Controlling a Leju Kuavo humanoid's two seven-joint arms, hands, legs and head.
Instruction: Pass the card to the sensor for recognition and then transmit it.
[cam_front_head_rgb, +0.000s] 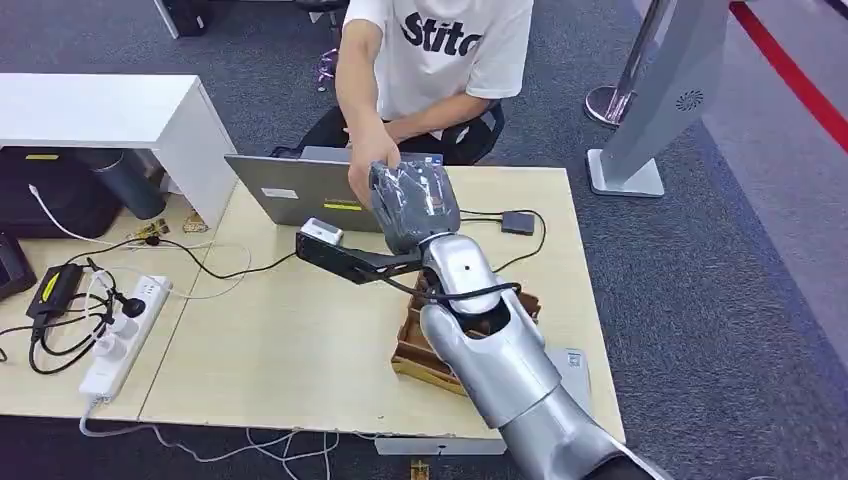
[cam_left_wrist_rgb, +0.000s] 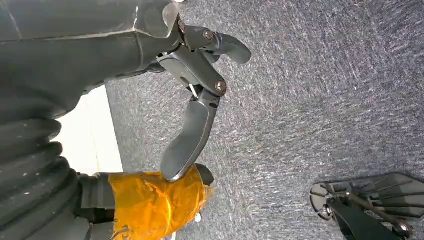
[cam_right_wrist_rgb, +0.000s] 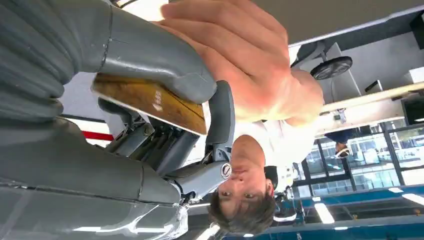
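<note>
On the left of the table (cam_front_head_rgb: 300, 330) we saw a power strip (cam_front_head_rgb: 120, 335) with cables, untouched and not part of the job. The left hand (cam_left_wrist_rgb: 192, 107) hung over grey carpet in its wrist view, fingers loosely curled in with nothing in them, so we logged it as open and idle.

Mid-table, a laptop (cam_front_head_rgb: 295, 190) sat near the far edge. Just right of it the right hand (cam_front_head_rgb: 412, 205) was raised toward the person (cam_front_head_rgb: 440, 60) seated behind the table. In the right wrist view the card (cam_right_wrist_rgb: 150, 102) was pinched between thumb and fingers, brown face showing. The person's hand (cam_right_wrist_rgb: 240, 60) lay against the robot hand and the card's far end; whether it had a grip, we couldn't tell.

Further right, a small dark pad on a cable, likely the sensor (cam_front_head_rgb: 517, 222), lay on the table well apart from the card.

We judged the scan step probably done and the handover underway. Left to do: release the card, then pull the arm back.
</note>
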